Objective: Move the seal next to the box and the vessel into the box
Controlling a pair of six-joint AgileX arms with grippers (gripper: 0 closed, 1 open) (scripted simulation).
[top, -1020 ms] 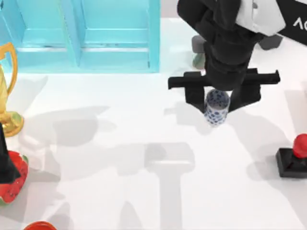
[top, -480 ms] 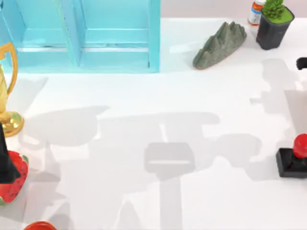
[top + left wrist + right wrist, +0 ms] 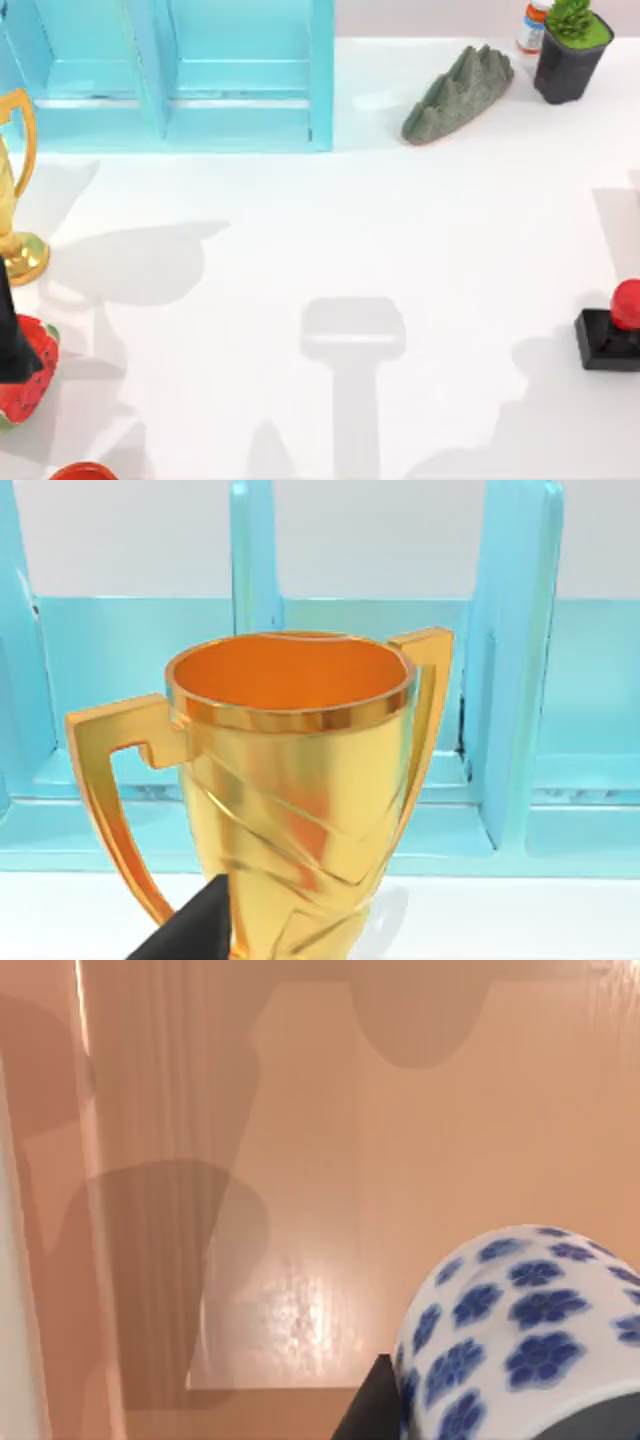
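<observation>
White table [image 3: 420,240], lit from above, with a turquoise shelf unit [image 3: 180,80] along the far edge. Neither shadow on the bare middle has anything standing under it.

Right pincer [image 3: 372,1410]: holding the cup [image 3: 520,1330]. The blue-flowered wall sits very close to the wrist camera and a dark finger [image 3: 365,1415] lies flat against its side. I take this as a side grip, which keeps the cup upright and its mouth clear.

Beyond the cup is smooth tan board with a crease and one rising wall. I judge this to be the inside of the box [image 3: 300,1160]. The cup hangs above the floor, not on it. Its round shadow falls well apart from it on the board, which suggests some height is left. The next move calls for lowering before release, because a drop from here could tip so small a cup.

Left pincer [image 3: 190,935]: parked at the table's left side, facing the gold trophy [image 3: 290,780] with the shelf unit behind. Whether it is wide or narrow I cannot tell.

Stamp [image 3: 612,335]: upright at the table's right edge, black block down and red knob up, untouched. How far it is from the box I cannot tell, so I count that half of the task as not yet done.

Bystanders: grey rock [image 3: 460,92], plant pot [image 3: 570,60] and small bottle [image 3: 533,25] at far right, and a watermelon slice [image 3: 25,385] near left. All are well apart from the stamp.
</observation>
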